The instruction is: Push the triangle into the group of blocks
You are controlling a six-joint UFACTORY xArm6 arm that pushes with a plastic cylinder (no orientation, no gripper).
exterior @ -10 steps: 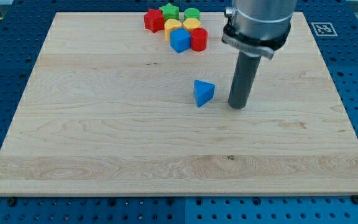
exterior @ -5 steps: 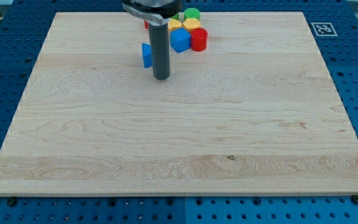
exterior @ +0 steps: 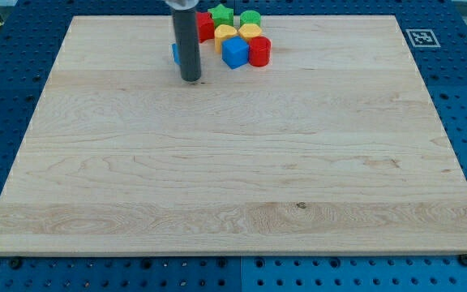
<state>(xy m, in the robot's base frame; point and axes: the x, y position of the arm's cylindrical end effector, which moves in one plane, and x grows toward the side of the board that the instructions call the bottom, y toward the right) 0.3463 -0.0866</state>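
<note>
My tip point(exterior: 190, 79) rests on the board near the view's top, left of centre. The blue triangle point(exterior: 175, 53) is almost wholly hidden behind the rod; only a sliver shows at the rod's left edge. The group of blocks lies just right of it: a red star point(exterior: 205, 27), a green star point(exterior: 221, 14), a green cylinder point(exterior: 250, 18), two yellow blocks point(exterior: 226, 34) point(exterior: 250, 32), a blue block point(exterior: 235, 53) and a red cylinder point(exterior: 259, 51). Whether the triangle touches the red star cannot be told.
The wooden board point(exterior: 233, 162) lies on a blue perforated table. A black-and-white marker tag point(exterior: 421, 37) sits beyond the board's top right corner.
My tip swept from right of centre to the upper left, pushing the blue triangle up and left from mid-board to beside the group's left side.
</note>
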